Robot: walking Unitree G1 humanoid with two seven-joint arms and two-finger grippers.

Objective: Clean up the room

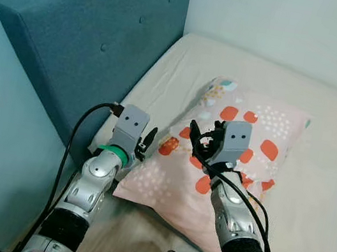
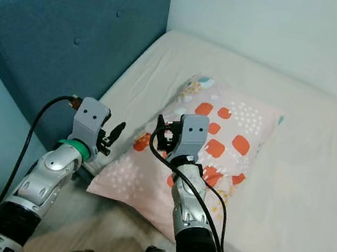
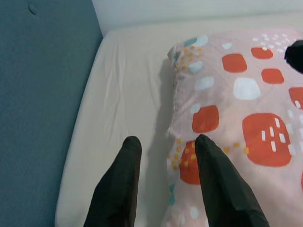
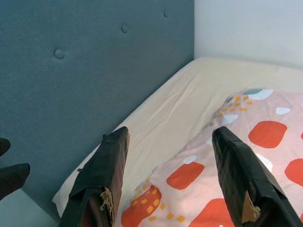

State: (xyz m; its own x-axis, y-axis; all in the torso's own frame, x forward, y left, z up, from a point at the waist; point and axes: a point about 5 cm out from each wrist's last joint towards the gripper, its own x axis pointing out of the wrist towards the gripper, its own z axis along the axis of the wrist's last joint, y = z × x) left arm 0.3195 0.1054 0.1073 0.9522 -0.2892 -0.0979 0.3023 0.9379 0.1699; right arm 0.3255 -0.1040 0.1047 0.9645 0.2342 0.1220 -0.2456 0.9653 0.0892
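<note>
Pillow (image 1: 235, 150) lies on the bed (image 1: 326, 191) near the blue headboard (image 1: 99, 37), its near edge partly hidden by both arms. Left hand (image 3: 165, 146) fingers apart over the pillow's edge; right hand (image 4: 170, 137) fingers apart above it, holding nothing.
</note>
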